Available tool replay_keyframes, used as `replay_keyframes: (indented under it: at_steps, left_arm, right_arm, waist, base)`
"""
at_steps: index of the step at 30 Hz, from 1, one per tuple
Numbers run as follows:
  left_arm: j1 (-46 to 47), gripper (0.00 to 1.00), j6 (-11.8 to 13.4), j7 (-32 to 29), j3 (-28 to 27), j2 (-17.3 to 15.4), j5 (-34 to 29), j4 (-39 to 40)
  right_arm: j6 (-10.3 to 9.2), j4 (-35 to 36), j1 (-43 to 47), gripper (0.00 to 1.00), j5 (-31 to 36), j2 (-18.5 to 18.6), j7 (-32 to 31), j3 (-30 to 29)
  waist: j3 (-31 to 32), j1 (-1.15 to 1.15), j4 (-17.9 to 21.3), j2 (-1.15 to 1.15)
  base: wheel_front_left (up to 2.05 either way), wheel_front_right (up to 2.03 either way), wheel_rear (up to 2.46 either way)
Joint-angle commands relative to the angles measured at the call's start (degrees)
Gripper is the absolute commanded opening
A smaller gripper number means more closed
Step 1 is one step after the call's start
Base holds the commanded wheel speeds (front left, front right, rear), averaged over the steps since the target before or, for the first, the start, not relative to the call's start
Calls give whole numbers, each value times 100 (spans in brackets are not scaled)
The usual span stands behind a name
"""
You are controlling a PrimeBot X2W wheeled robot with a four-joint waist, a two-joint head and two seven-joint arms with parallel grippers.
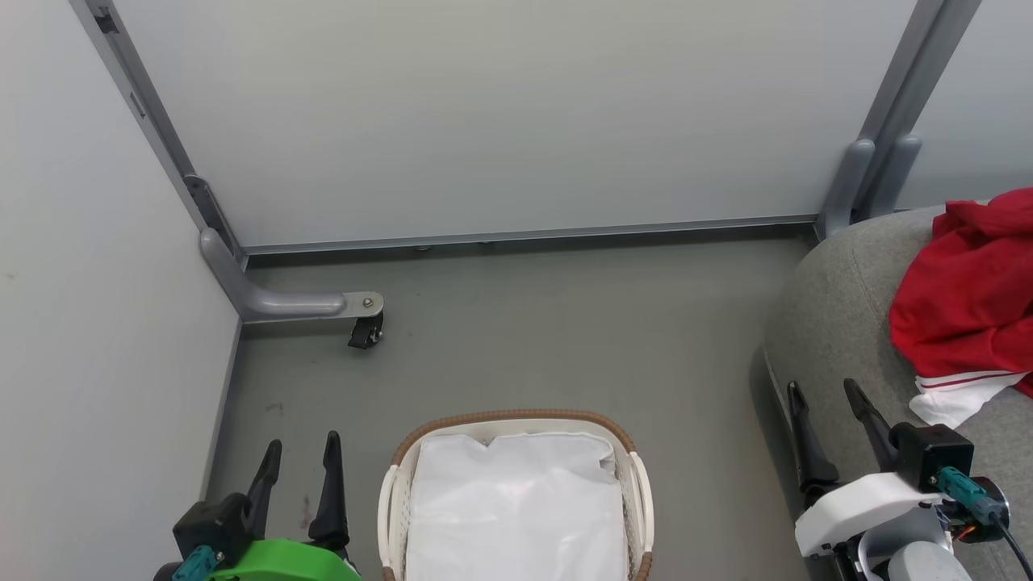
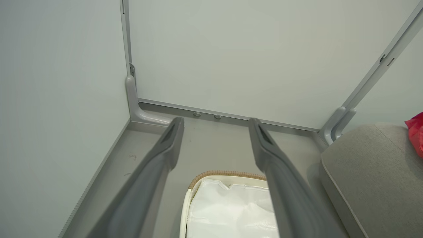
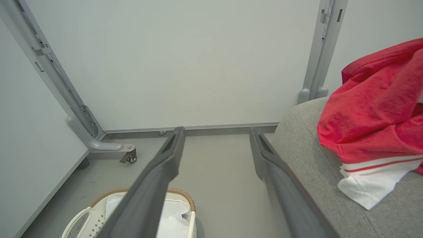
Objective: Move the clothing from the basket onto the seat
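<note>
One basket (image 1: 516, 417) stood on the grey floor (image 1: 565, 339) before the robot. It was small, oval and white, with a brown woven rim and white side handles, and inside it lay a crumpled white liner sheet (image 1: 516, 500). To the right, one big grey seat (image 1: 831, 323) with rounded edges carried the clothing (image 1: 964, 298). This was a single rumpled heap of bright red fabric, with a white panel and red-striped white trim poking out at its near edge. How many garments made up the heap I could not tell. It rested on the seat, well apart from the basket.

There were two end effectors. The left end effector (image 1: 303, 441) hovered just left of the basket, its two dark fingers spread apart and holding nothing. The right end effector (image 1: 823, 386) hung at the seat's left edge, near the clothing's white hem but apart from it, fingers likewise spread and empty. One small black caster (image 1: 365, 331) sat under the wall frame's foot.
</note>
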State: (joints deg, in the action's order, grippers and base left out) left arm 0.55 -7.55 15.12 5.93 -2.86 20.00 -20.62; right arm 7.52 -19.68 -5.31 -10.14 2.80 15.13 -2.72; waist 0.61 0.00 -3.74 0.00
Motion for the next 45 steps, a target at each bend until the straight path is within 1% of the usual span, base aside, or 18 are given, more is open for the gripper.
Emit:
replay_keyframes:
  at_steps: [1, 5, 6, 11, 29, 45]
  left_arm:
    - [-72, 100, 12, 4, 6, -6, -67, -7]
    - [-69, 100, 12, 4, 34, -6, -19, -51]
    - [-2, 0, 0, -2, 31, 3, 6, -53]
    - [-26, 0, 1, -20, 35, 14, 99, -247]
    - [128, 0, 3, -453, -183, -56, 1822, -47]
    - [239, 0, 4, -786, -363, -90, 3061, 125]
  right_arm:
    - [-6, 23, 76, 100, -31, 19, 2, 0]
    - [-6, 28, 69, 100, -35, 19, 2, 17]
    - [1, -16, 2, 0, -2, -5, -1, 10]
    - [1, -240, 60, 0, -90, -64, -46, -13]
    - [0, -35, 24, 0, -1977, -42, -531, -94]
    - [-1, 111, -12, 0, -3355, -28, -890, -156]
  waist:
    - [3, 0, -4, 0]
    - [4, 0, -9, 0]
    - [5, 0, -8, 0]
    - [5, 0, -5, 0]
    - [-7, 0, 49, 0]
    - [-18, 0, 97, 0]
  base:
    - [0, 0, 0]
    - [0, 0, 0]
    - [0, 0, 0]
    - [0, 0, 0]
    - [0, 0, 0]
    - [0, 0, 0]
